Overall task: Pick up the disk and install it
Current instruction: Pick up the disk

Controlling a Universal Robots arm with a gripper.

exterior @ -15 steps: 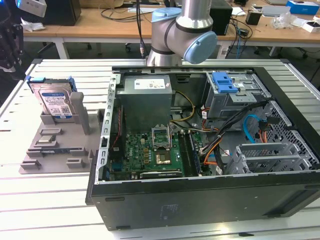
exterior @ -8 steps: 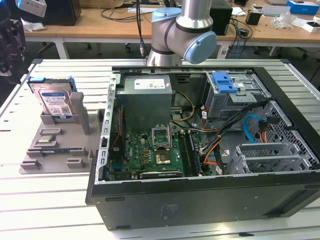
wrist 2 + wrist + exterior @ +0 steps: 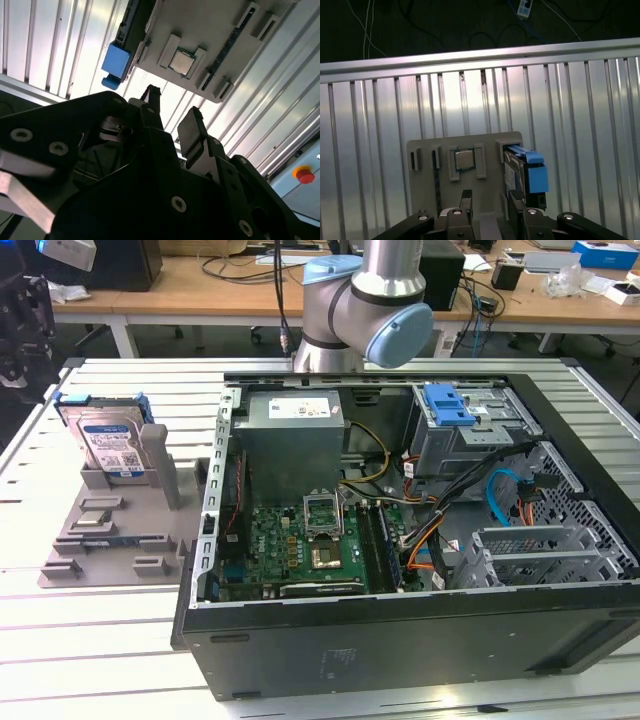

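The disk (image 3: 107, 443) stands on edge in a grey holder (image 3: 110, 540) on the exterior view's left, its blue-and-white label facing out between blue side rails. In the first wrist view the disk (image 3: 516, 172) sits in the holder (image 3: 490, 142) just beyond one finger (image 3: 515, 204). My gripper (image 3: 490, 201) hangs above the holder, open, with nothing between its fingers. In the second wrist view the gripper (image 3: 170, 112) is open and apart from the disk's blue rail (image 3: 116, 62). My black wrist shows at the exterior view's far left (image 3: 25, 335).
An open computer case (image 3: 400, 650) fills the exterior view's right, with a grey power supply (image 3: 295, 430), a motherboard (image 3: 300, 540) and a blue latch (image 3: 447, 405). A processor chip (image 3: 465, 160) lies in the holder. The arm's base (image 3: 350, 310) stands behind the case. The table (image 3: 90, 640) is slatted metal.
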